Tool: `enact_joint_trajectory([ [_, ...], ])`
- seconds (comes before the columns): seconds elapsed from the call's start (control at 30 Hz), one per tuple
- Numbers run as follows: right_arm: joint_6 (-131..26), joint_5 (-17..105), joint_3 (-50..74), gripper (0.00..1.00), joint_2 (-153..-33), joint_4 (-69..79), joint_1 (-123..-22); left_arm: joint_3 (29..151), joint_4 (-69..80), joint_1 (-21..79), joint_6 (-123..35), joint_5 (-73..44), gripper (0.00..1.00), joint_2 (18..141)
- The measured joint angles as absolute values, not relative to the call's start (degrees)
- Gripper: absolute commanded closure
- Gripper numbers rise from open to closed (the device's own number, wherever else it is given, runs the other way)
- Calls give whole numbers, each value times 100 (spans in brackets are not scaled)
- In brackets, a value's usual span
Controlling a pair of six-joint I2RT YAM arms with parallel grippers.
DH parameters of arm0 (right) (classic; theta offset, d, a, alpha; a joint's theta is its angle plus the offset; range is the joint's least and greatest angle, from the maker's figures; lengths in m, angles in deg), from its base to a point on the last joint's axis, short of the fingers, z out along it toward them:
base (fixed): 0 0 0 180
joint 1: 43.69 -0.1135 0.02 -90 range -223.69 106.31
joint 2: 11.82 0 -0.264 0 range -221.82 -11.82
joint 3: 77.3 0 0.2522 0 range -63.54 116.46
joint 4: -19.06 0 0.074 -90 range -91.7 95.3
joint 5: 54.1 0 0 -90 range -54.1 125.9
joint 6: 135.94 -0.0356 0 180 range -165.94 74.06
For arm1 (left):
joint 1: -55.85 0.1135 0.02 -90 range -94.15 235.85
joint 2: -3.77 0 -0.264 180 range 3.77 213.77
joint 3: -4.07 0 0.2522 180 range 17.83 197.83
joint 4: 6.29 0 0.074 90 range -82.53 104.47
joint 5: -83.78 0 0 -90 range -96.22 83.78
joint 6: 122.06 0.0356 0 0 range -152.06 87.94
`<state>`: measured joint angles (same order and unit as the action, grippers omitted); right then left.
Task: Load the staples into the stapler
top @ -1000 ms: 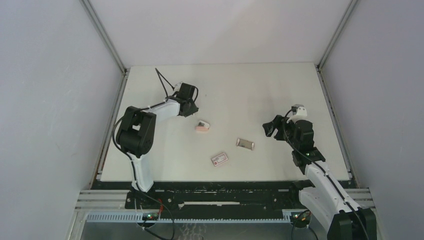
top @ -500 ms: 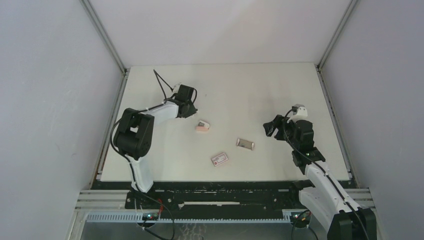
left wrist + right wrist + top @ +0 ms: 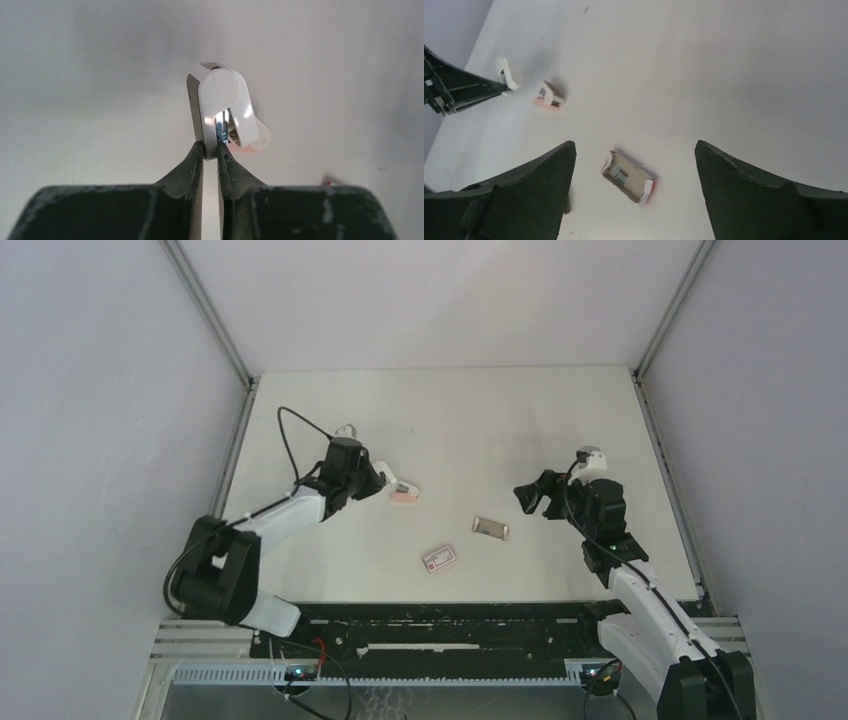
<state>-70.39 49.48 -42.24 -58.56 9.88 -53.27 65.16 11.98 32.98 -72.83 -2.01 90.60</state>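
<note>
**White Table, Three Small Parts: One Claw Pinching, One Spread**

White table (image 3: 560,420) between pale grey walls, seen from above. On the left, the left gripper (image 3: 210,150) has its fingers pressed together on the lower edge of a white rounded piece (image 3: 220,100) that carries a bright metal strip. On the right, the right gripper (image 3: 634,145) is spread wide and holds nothing. It hangs to the right of the staples (image 3: 628,178), which lie on the table near its middle, between the two arms. What is taken to be the stapler (image 3: 404,493), pink and white, lies just beside the left fingertips. Whether the white piece belongs to it cannot be told. A little white box with red label (image 3: 438,559) lies nearer the arm bases, apart from the staples.

Risks, as judged:
- The left pinch takes only a thin edge, so the white piece could twist or slip out if the arm swings.
- The staples are flat and low. A right claw closing askew would likely shove the block along the table or break it rather than lift it.
- The labelled box is alike in size and could be taken by mistake.

Views compared:
- The left wrist view alone shows the narrow pinch and the metal glint, which overhead are only a white speck.
- The right wrist view alone shows the staples' red end and grey inside, and how wide the right claw stands.
- Only the overhead view shows the whole labelled box.
</note>
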Motion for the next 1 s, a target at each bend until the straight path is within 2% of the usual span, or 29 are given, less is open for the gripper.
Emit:
enact_joint_trajectory([
  [0.2, -7209, 5676, -4108, 10, -6215, 1283, -5764, 5915, 868, 3132, -6969, -854, 100, 7921],
  [0.47, -8125, 6293, -3109, 12, -7257, 1624, -6947, 5301, 291, 2218, -6838, -1705, 100, 7067],
  [0.77, -8459, 6371, -2655, 28, -8311, 1880, -7880, 5133, -177, 1716, -7069, -1847, 100, 6756],
  [1.0, -8510, 6411, -2569, 46, -8588, 1880, -8022, 5096, -260, 1635, -7157, -1849, 100, 6641],
])
